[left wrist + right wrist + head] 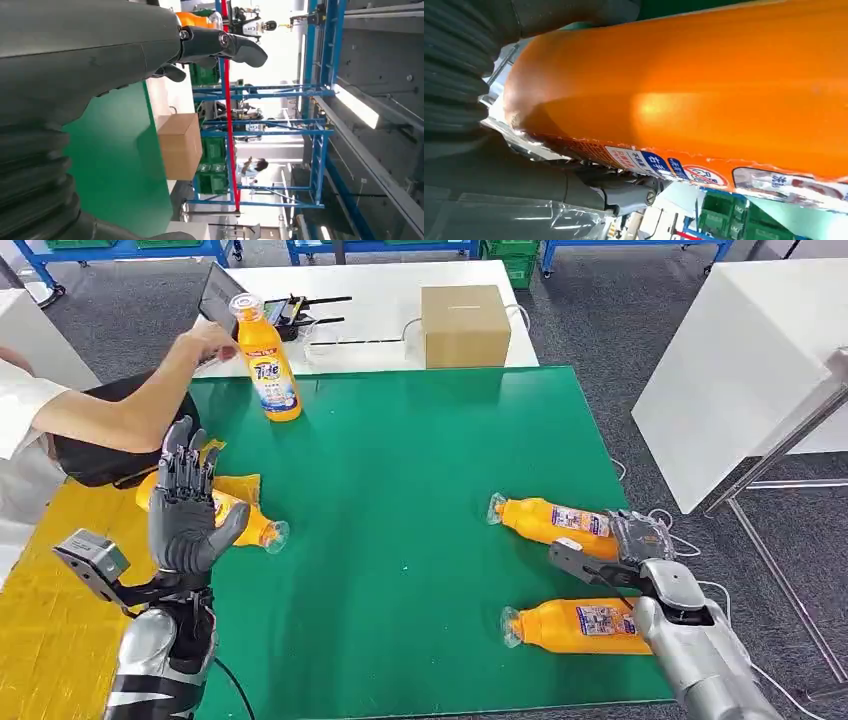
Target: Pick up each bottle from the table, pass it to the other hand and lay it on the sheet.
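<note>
- Your left hand [186, 508] is held upright, fingers spread, holding nothing, above a bottle lying on the yellow sheet [60, 580].
- Your right hand [622, 550] is reaching low, wrapping around a lying orange bottle [553, 519] on the green mat [400, 500].

A cardboard box [465, 325] sits beyond the green mat [420, 500], well to the right of a person's arm [120, 405].
</note>
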`<action>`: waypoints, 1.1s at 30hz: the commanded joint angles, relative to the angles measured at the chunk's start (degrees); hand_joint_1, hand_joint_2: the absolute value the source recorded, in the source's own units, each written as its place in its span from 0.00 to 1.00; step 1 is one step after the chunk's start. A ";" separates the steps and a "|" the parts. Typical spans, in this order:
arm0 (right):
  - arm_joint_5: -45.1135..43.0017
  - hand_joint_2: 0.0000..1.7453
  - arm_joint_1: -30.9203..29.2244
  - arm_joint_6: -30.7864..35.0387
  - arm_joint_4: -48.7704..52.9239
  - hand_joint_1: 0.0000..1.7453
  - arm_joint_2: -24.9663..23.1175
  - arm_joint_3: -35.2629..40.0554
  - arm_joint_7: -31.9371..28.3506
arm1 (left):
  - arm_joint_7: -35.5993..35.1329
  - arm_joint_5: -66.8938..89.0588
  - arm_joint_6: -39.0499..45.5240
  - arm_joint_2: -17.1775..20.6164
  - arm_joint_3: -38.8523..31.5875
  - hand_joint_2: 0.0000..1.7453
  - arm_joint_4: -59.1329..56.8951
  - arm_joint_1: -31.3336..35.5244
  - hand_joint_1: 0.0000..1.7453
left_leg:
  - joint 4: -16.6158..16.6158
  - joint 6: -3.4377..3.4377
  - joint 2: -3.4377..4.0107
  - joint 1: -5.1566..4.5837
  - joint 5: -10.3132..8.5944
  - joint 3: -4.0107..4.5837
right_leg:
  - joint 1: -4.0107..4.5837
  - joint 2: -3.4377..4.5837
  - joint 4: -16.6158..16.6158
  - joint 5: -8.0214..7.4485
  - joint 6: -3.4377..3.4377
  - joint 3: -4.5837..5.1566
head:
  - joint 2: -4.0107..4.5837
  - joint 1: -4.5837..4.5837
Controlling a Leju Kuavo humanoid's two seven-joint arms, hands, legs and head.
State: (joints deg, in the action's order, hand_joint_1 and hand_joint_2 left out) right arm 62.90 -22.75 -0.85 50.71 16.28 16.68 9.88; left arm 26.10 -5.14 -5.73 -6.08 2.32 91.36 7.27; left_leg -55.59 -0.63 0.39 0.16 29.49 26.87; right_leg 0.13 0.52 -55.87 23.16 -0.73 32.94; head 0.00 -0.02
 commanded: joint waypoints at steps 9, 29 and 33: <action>-13.66 1.00 8.09 16.50 16.77 1.00 -10.38 -11.67 -9.40 | -5.11 5.03 0.23 2.93 5.71 1.00 -3.69 2.70 0.00 | 0.02 0.06 -0.13 0.03 0.01 0.11 | 0.02 -0.08 -0.02 0.02 -0.01 0.12 | 0.00 0.00; -24.98 1.00 10.67 21.89 27.32 1.00 -16.61 -7.53 -19.09 | -11.04 3.89 -2.50 3.72 14.74 1.00 -10.84 7.68 0.00 | 0.10 0.08 -0.14 0.08 0.02 0.12 | 0.06 -0.10 0.09 0.02 -0.04 0.12 | 0.00 0.02; -30.58 1.00 10.73 20.70 27.69 1.00 -17.57 -7.88 -21.86 | -11.69 2.37 -4.06 4.03 16.01 1.00 -11.22 8.04 0.00 | 0.05 0.03 -0.12 0.01 -0.01 0.23 | 0.00 -0.07 0.02 0.01 -0.03 0.23 | 0.00 0.00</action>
State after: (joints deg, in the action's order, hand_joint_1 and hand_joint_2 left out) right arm 38.38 -10.95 20.70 78.25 0.09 8.11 -9.03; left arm 15.37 -1.14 -8.24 -4.11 14.36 85.09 12.23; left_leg -55.59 -0.62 0.32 0.16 29.48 27.18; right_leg 0.12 0.50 -55.90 23.17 -0.72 33.26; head 0.00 -0.02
